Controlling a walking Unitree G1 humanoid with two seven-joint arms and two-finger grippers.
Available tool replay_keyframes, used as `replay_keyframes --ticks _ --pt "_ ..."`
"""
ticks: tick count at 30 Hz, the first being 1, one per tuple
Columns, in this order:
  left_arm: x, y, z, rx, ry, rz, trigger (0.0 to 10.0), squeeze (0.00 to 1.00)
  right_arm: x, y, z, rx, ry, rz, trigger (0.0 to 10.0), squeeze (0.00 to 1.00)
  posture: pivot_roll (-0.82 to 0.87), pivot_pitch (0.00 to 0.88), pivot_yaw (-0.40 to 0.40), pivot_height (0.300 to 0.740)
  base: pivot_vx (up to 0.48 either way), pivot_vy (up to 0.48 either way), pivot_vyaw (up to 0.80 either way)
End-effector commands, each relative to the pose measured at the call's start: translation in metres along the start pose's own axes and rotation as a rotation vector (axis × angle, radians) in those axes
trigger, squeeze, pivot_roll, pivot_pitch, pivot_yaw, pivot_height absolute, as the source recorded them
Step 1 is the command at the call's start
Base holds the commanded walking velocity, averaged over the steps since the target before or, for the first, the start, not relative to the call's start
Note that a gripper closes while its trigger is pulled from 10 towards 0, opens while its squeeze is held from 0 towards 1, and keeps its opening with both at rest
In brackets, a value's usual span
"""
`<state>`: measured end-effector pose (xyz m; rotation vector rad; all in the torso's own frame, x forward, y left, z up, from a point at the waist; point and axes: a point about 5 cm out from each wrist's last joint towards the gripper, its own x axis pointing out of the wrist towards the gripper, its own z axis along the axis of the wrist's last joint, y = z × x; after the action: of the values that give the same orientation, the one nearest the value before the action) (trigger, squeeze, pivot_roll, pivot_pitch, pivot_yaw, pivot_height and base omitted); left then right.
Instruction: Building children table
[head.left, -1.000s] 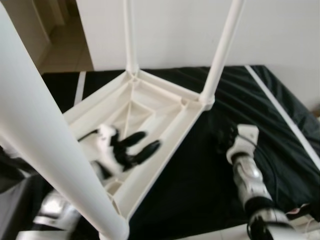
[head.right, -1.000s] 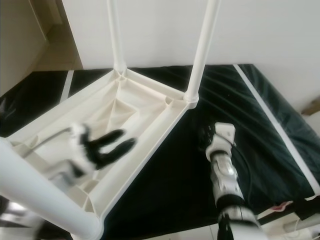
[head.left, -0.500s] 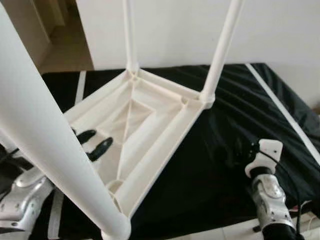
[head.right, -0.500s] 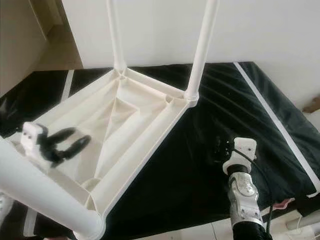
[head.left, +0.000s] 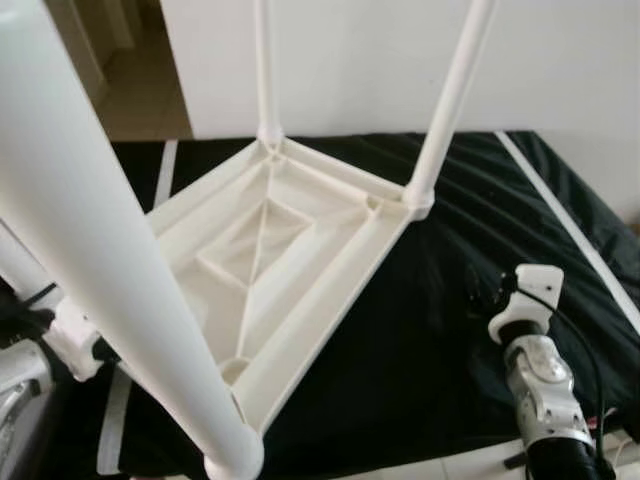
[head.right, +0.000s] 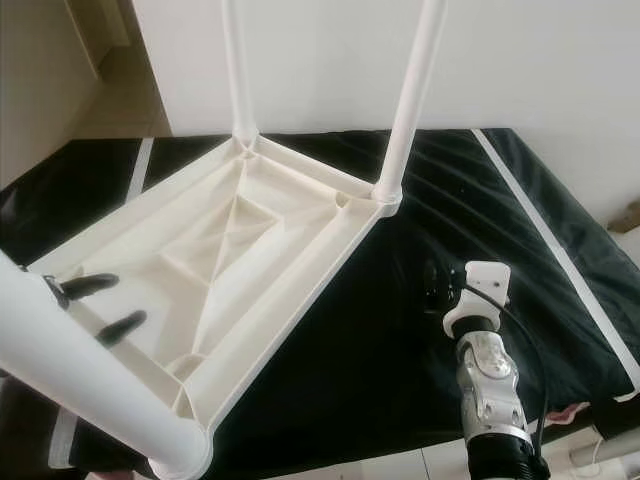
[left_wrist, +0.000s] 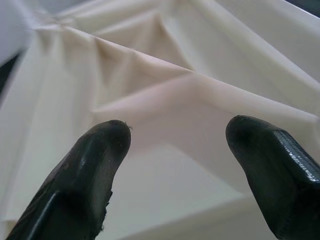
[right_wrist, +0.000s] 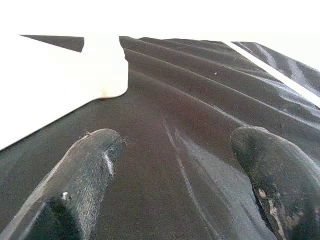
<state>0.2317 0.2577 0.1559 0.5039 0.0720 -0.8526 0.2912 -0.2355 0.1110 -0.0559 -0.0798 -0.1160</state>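
Note:
A white plastic children's table (head.right: 300, 260) lies upside down on a black mat (head.right: 400, 360). Two legs stand upright at its far corners (head.right: 235, 70) (head.right: 412, 100). A third leg (head.left: 100, 260) rises at the near corner, close to the camera. My left gripper (head.right: 105, 307) is open over the near left part of the table's ribbed underside (left_wrist: 165, 110), holding nothing. My right gripper (right_wrist: 175, 170) is open just above the mat, to the right of the table, with its white wrist (head.right: 480, 290) behind it. The far right leg's base (right_wrist: 107, 70) lies ahead of it.
The mat has white strips along its right edge (head.right: 545, 235) and left side (head.left: 162, 165). A white wall (head.right: 320, 60) stands behind, with a doorway and tan floor (head.left: 140, 95) at the back left. Pale floor and a cable (head.right: 590, 440) lie at the near right.
My left gripper has pulled back from the middle of the table's underside to its near left edge. My right arm drew back toward me, then shifted slightly.

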Motion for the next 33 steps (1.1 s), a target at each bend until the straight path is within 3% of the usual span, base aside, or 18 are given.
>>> replay_keyframes --ticks 1,5,18,33 --pt "0.0 -0.007 -0.001 0.023 0.031 -0.074 10.0 0.0 0.001 0.001 -0.004 0.002 0.027 0.011 10.0 0.0 0.08 0.0 -0.048 0.74 0.0 0.0 0.0" --pt "0.0 -0.013 -0.009 0.071 0.101 -0.133 10.0 0.0 0.005 0.005 -0.002 0.005 0.025 0.022 10.0 0.0 0.09 0.0 -0.05 0.74 0.0 0.0 0.0" --pt "-0.003 -0.01 -0.021 0.161 0.192 -0.185 10.0 0.0 0.009 0.006 0.0 0.005 0.022 0.03 10.0 0.0 0.08 0.0 -0.05 0.74 0.0 0.0 0.0" --pt "-0.02 -0.004 -0.033 0.143 0.25 -0.196 10.0 0.0 0.011 0.004 0.0 0.0 0.022 0.024 10.0 0.0 0.08 0.0 -0.048 0.74 0.0 0.0 0.0"
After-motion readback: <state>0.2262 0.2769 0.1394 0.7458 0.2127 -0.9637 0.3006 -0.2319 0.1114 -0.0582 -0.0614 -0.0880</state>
